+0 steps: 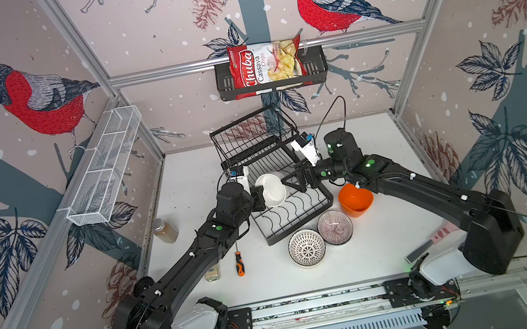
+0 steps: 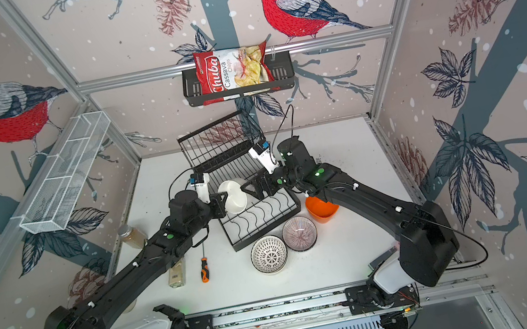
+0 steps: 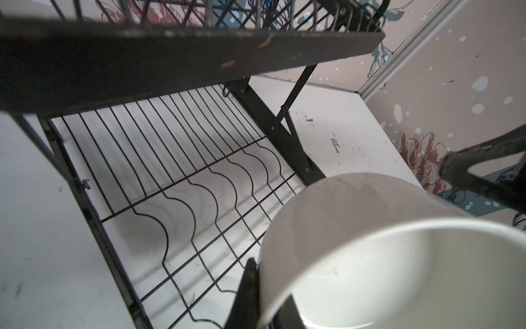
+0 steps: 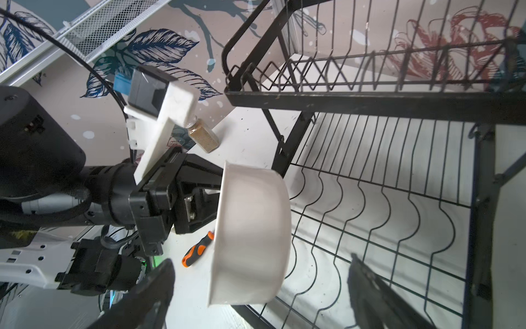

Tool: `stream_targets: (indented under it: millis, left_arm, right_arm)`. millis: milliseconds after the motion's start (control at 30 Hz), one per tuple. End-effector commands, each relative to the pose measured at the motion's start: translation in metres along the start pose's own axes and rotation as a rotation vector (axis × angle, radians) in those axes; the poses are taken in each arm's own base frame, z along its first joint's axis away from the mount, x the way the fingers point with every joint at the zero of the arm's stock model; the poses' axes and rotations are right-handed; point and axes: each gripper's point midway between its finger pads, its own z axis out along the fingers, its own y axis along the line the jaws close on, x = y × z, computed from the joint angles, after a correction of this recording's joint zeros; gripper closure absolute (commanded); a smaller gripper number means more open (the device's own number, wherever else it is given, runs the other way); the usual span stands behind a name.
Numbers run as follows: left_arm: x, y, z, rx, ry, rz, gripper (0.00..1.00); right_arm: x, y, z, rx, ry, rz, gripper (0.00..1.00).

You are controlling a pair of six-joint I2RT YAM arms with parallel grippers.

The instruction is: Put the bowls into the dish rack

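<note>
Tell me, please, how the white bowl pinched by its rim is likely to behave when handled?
The white bowl looks rigid and glossy, so it could probably slip or pivot in the left gripper, which pinches only its rim. It appears ceramic, so it is likely fragile if dropped onto the dish rack wires.

1. White straight-sided ceramic bowl [image 4: 250, 236]: smooth glaze with a soft sheen.
2. Black two-tier wire dish rack [image 3: 170, 54]: thin painted metal wire; the flat upper bar's coating is chipped.
3. White flat tabletop [image 1: 378, 244]: matt, scuffed, speckled.
</note>
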Motion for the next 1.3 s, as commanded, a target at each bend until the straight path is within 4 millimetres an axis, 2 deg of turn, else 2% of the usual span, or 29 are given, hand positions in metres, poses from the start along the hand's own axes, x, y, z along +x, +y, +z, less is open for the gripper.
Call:
stream_targets:
  millis: [0,467,733,900,1100,1267]
  left_arm:
    - [-0.029,-0.018,-0.006,0.083,-0.120,0.023,1.00]
    - [-0.032,-0.026,-0.008,0.127,-0.140,0.016,1.00]
    - [-0.032,-0.024,-0.008,0.119,-0.145,0.011,1.00]
    - [-0.033,-0.021,-0.008,0.108,-0.147,0.000,0.99]
    - [-0.030,-0.019,-0.006,0.101,-0.131,-0.004,0.89]
    - [-0.029,-0.019,-0.005,0.099,-0.125,-0.004,0.73]
  right_arm:
    - [0.000,0.012,0.004,-0.056,0.000,-0.024,0.09]
    - [0.001,0.022,0.021,-0.106,0.023,-0.007,0.35]
    - [-0.001,0.027,0.022,-0.143,0.014,-0.001,0.50]
    - [-0.002,0.026,0.022,-0.132,0.013,0.000,0.54]
    - [-0.003,0.014,0.025,-0.066,0.011,0.007,0.59]
    - [-0.004,0.005,0.028,-0.019,0.008,0.011,0.61]
